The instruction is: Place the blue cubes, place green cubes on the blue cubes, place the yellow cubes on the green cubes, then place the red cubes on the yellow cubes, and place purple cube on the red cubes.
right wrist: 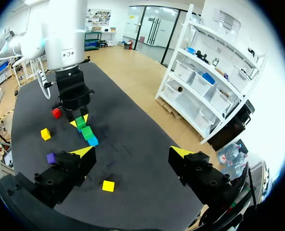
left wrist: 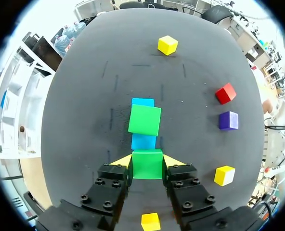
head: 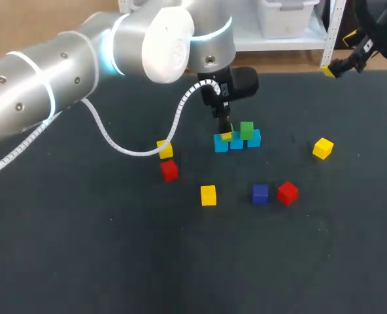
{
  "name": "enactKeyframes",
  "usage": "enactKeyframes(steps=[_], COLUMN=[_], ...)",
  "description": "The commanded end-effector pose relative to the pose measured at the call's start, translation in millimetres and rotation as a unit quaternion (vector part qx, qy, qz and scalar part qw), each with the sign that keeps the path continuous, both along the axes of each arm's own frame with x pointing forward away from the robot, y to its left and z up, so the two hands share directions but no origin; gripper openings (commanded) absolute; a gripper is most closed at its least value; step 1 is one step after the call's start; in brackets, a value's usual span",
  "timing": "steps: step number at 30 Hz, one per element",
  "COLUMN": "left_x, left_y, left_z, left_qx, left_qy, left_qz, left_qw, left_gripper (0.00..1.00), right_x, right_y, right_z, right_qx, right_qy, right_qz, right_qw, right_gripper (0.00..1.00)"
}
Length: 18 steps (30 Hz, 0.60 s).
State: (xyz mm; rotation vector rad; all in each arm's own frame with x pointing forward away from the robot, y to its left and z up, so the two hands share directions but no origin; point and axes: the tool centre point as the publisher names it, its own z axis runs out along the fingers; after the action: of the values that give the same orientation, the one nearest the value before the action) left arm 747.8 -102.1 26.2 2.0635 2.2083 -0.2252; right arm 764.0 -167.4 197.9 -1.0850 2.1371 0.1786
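Closest in, the held green cube (left wrist: pixel 147 166) sits pinched between the two yellow-tipped fingers of my left gripper (left wrist: pixel 147 162), which press on it from both sides. It hangs over the near end of the row of blue cubes (head: pixel 236 142); I cannot tell whether it touches the blue beneath. Just ahead of it a bare blue cube (left wrist: pixel 143 141) shows, then the second green cube (left wrist: pixel 145 120), resting on top of the row toward its far end and turned slightly askew. The loose pieces lie around the row. A purple cube (head: pixel 260 193) lies just beside a red cube (head: pixel 287 193), with a yellow cube (head: pixel 208 195) near them. To the row's left, another yellow cube (head: pixel 165 149) lies just beside a second red cube (head: pixel 169 171). A third yellow cube (head: pixel 323 148) sits off to the right. My right gripper (right wrist: pixel 132 154) hangs at the table's far right edge, well apart from the cubes, fingers spread wide.
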Motion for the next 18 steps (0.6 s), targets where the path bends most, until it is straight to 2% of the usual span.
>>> enactKeyframes(steps=[1,18], left_x=[4.0,8.8], left_y=[-1.2,-0.9], left_z=[-0.9,-2.6], left_qx=[0.001,0.002], left_qy=[0.003,0.000], left_qz=[0.000,0.003], left_qw=[1.000,1.000], left_gripper=[0.07,0.18], right_x=[0.0,0.0], right_y=[0.1,0.1], right_z=[0.0,0.0], right_qx=[0.000,0.000], right_qy=[0.000,0.000], right_qz=[0.000,0.000], right_qw=[1.000,1.000], right_gripper=[1.00,1.00])
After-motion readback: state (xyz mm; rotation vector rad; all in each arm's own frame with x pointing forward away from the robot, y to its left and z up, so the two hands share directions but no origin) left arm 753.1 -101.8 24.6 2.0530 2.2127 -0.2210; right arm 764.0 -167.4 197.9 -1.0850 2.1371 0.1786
